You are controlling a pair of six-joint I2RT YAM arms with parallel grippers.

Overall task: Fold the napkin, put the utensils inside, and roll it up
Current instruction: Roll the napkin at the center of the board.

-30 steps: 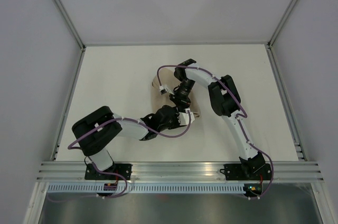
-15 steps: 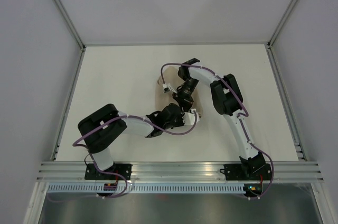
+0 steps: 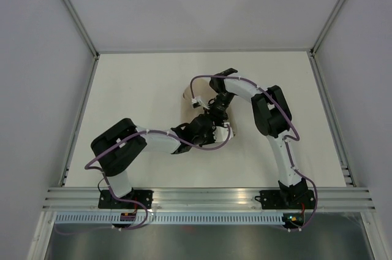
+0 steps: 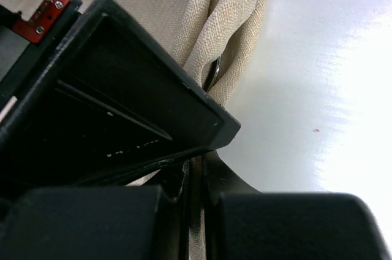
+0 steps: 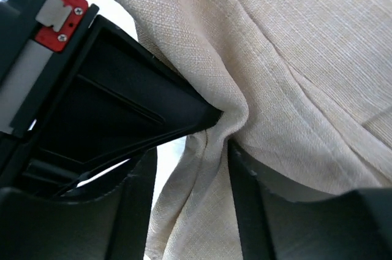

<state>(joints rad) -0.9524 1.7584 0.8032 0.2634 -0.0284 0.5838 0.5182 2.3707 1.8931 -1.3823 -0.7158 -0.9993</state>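
Napkin [image 3: 185, 105] cloth lies bunched near the middle of the white desk [image 3: 135, 88]. In the overhead view most of it is hidden under the two arms, and only a beige strip shows at the 10 o'clock side of where the hands meet. Both hands sit close together over the bundle. The left hand [image 3: 211, 129] reaches in from 8 o'clock, and the right hand [image 3: 215, 111] comes down from 1 o'clock, just beyond it.

In the left wrist view, the left hand [image 4: 205, 152] is clenched on the napkin [image 4: 184, 2]. A narrow tuck of fabric runs down between its black fingers [image 4: 122, 113], whose tips almost meet. Above the fingertips the cloth rises in soft vertical folds toward 12 o'clock. A thin curved silver metal piece [image 4: 212, 73] peeks out of one fold, but too little of it shows to tell what it belongs to. Bare glossy desk [image 4: 318, 88] fills the 3 o'clock side.

In the right wrist view, the right hand [image 5: 220, 131] is half open and opening around the napkin [image 5: 306, 57]. Gathered fabric lies loosely between the pointed tip of the upper finger [image 5: 122, 107] and the lower finger. Creases fan out from there toward 1 o'clock, and a loose tail hangs toward 6 o'clock. A hem seam runs slantwise across the cloth at the upper right.
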